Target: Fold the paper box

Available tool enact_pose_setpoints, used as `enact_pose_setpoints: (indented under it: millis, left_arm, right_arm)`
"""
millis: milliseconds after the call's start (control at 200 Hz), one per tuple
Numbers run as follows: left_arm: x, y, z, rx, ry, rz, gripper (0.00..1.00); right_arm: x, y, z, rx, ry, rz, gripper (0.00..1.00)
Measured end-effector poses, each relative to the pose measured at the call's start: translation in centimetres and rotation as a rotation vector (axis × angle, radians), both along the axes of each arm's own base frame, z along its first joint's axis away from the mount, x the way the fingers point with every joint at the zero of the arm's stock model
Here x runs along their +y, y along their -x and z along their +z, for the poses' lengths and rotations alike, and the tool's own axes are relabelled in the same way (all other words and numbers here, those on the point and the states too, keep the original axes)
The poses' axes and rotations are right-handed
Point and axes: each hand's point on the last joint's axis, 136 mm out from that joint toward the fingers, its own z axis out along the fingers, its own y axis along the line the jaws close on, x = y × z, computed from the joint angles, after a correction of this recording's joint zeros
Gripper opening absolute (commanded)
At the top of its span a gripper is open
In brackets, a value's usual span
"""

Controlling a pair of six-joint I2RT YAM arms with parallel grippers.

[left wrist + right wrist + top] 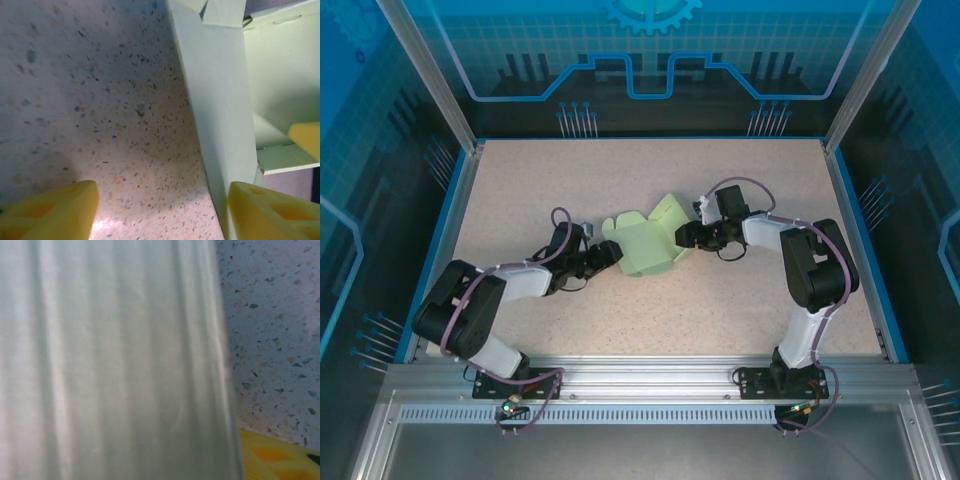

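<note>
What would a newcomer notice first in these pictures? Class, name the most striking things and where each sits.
The pale green, half-folded card paper box lies mid-table on the speckled beige tabletop, flaps raised. Two black-and-grey robot arms reach in from the near edge, the left claw at its left side and the right claw at its right. In the left wrist view, yellow fingertips stand apart beside an upright card wall.

The paper box [645, 247] is pale green thin card, partly formed, with walls and flaps raised around a flat base. It lies between the left tool [610, 256] and the right tool [682, 237], one upright wall just beside a left tool finger.
</note>
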Motion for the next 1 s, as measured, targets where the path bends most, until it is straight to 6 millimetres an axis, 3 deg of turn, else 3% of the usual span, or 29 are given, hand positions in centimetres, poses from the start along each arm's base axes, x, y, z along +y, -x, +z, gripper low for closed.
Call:
enact_pose_setpoints:
  millis: [150, 445, 650, 1001]
  left_arm:
    - [-1.1, -0.4, -0.5, 0.007, 0.039, -0.011, 0.44]
    - [-1.9, -1.9, 1.4, -0.057, 0.073, -0.007, 0.17]
    - [-1.4, -1.7, 1.8, -0.068, 0.020, -0.023, 0.08]
    - [0.4, -1.6, 6.9, -0.135, -0.160, -0.113, 0.02]
  right_arm:
    - [0.0, 0.1, 0.0, -0.001, 0.000, 0.000, 0.57]
    - [-0.1, 0.1, 0.3, -0.009, 0.002, -0.002, 0.67]
    - [-0.4, 0.0, 2.3, -0.056, 0.012, -0.006, 0.77]
    - [-1.4, 0.6, 6.6, -0.147, 0.052, -0.019, 0.80]
